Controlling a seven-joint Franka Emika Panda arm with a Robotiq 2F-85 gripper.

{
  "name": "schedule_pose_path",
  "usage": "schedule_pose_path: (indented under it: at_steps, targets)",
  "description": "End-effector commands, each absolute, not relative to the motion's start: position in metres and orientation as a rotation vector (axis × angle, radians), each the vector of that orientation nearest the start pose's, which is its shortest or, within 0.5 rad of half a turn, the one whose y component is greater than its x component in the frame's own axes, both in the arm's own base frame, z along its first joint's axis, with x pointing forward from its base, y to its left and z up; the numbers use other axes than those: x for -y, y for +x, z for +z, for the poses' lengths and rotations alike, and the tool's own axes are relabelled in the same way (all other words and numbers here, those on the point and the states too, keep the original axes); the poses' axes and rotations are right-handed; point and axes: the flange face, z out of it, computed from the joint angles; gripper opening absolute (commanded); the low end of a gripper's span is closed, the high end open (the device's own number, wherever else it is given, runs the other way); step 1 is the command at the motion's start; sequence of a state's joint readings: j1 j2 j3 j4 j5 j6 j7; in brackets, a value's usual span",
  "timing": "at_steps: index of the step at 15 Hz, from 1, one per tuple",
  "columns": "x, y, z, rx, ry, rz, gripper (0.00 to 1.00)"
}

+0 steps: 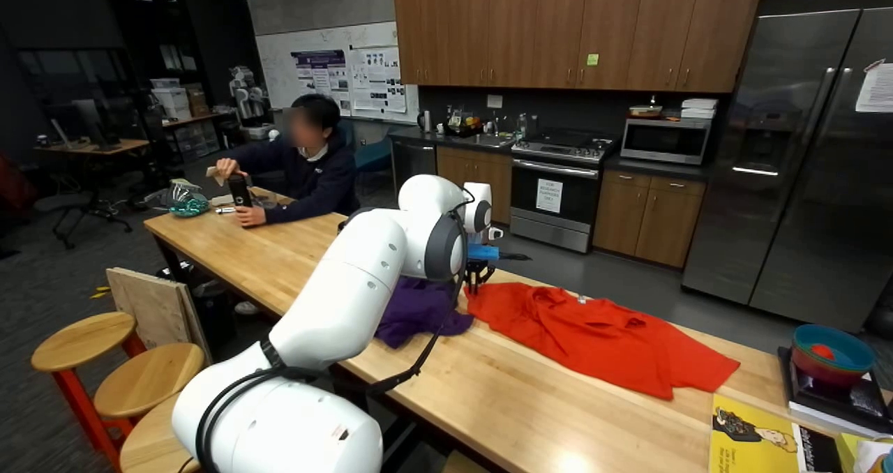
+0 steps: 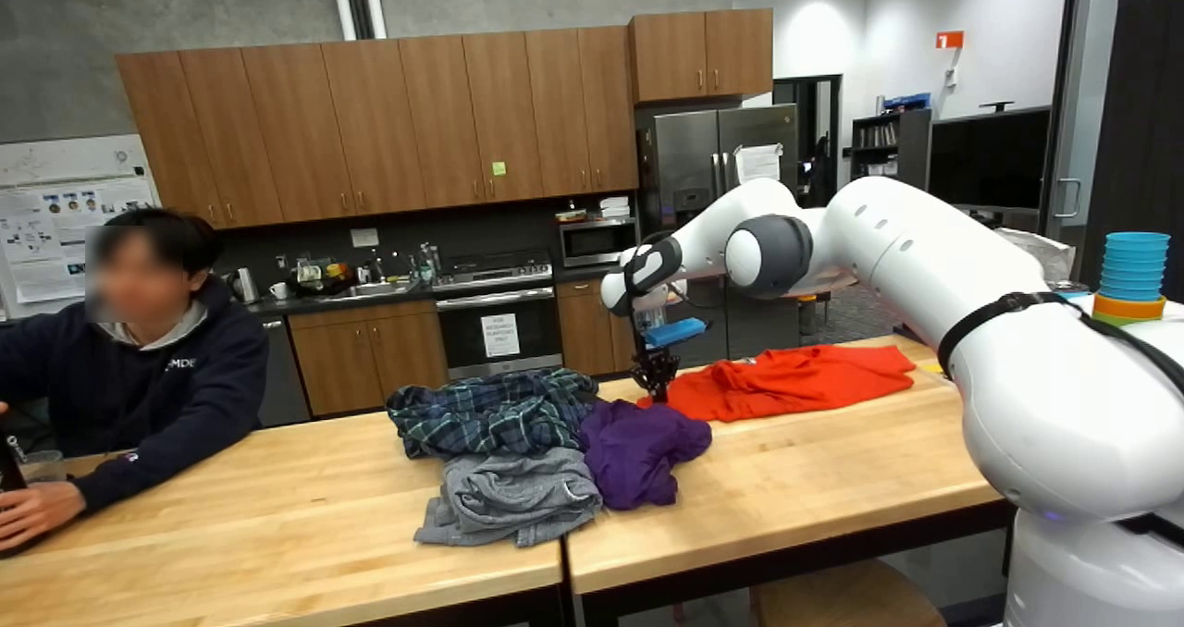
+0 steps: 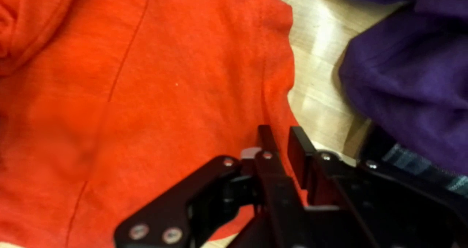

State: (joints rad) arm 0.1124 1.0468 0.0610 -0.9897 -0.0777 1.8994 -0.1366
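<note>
An orange-red garment [image 1: 600, 340] lies spread on the wooden table, also in view as red cloth [image 2: 795, 382]. My gripper [image 3: 280, 131] points down at its edge near the purple cloth. The black fingers [image 3: 298, 140] stand a narrow gap apart, one over the red fabric [image 3: 164, 76] and one along its border. Red cloth shows in the gap, with a small crease running up from it; no firm pinch is visible. In both exterior views the gripper [image 1: 478, 284] is low at that end of the garment, its tips [image 2: 659, 396] at about cloth height.
Crumpled purple cloth [image 2: 638, 451] lies close beside the gripper, with a plaid garment [image 2: 499, 414] and grey cloth [image 2: 518, 497] against it. Bowls [image 1: 834, 354] and a yellow book [image 1: 750, 431] sit at the far table end. A seated person [image 1: 307, 159] holds a dark bottle.
</note>
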Motion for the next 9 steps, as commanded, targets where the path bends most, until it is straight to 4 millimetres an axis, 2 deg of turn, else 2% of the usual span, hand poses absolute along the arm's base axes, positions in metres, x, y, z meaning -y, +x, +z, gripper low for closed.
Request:
schedule_pose_path:
  at_steps: [1, 8, 9]
  targets:
    - [-0.113, 0.759, 0.203, 0.562, -3.090, 0.270, 0.50]
    - [-0.106, 0.758, 0.186, 0.691, -3.058, 0.339, 0.98]
    - [-0.104, 0.759, 0.185, 0.703, -3.052, 0.337, 0.99]
